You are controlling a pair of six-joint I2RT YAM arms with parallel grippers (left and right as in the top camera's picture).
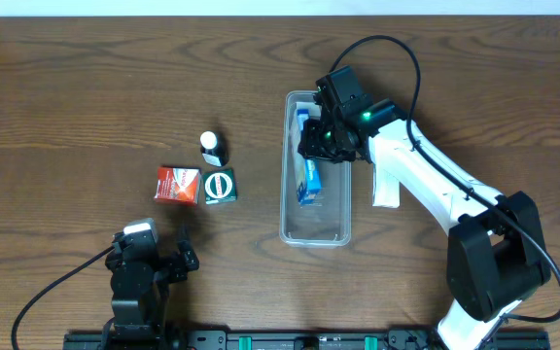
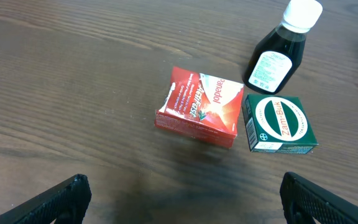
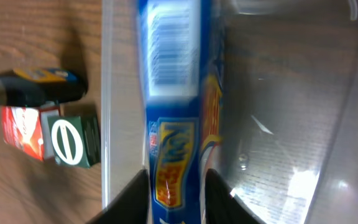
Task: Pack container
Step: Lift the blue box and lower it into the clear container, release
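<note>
The clear long container lies right of the table's centre. A blue box lies lengthwise inside it, along its left wall. My right gripper reaches into the container's far end and is opening around the blue box. In the right wrist view the fingers sit on either side of the blue box, inside the container. My left gripper is open and empty near the front edge, its fingertips wide apart above bare wood.
Left of the container stand a dark bottle with a white cap, a red box and a green Zam-Buk box. All three show in the left wrist view: bottle, red box, green box.
</note>
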